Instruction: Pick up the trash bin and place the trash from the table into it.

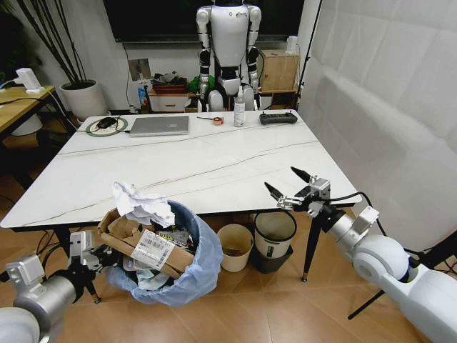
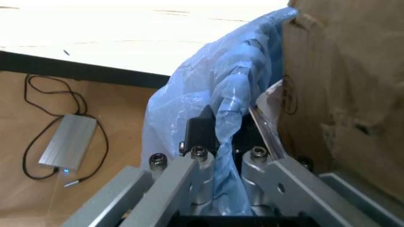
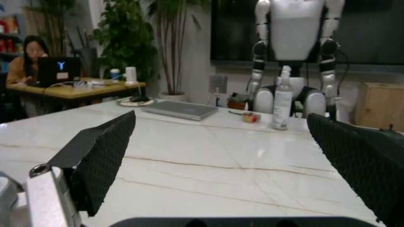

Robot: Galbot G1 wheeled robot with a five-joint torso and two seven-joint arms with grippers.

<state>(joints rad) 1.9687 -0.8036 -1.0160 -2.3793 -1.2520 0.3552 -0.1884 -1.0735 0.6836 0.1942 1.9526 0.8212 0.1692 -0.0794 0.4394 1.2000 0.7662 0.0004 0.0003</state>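
Here the left tool (image 1: 96,259) pinches the bag-lined rim of the trash bin (image 1: 196,268), held tilted below the worktop's (image 1: 214,164) near edge (cardboard (image 1: 132,239) and crumpled paper (image 1: 141,204) inside). The right tool (image 1: 288,187) hovers wide open over the near corner.

Wood floor (image 1: 285,314), white walls (image 1: 385,86), potted plant (image 1: 82,96), light-wood side table (image 1: 21,103)

Glossy white stone-look worktop (image 1: 214,161), faintly veined, throws back the room light. The trash bin (image 1: 191,275) wears a crinkled, translucent light-blue plastic bag, stuffed with rough torn brown cardboard (image 1: 125,236) and crumpled white paper (image 1: 139,204). The left gripper (image 2: 221,165) shows brushed grey metal; the right gripper (image 3: 233,156) has matt black, fine-textured pads (image 3: 101,156).
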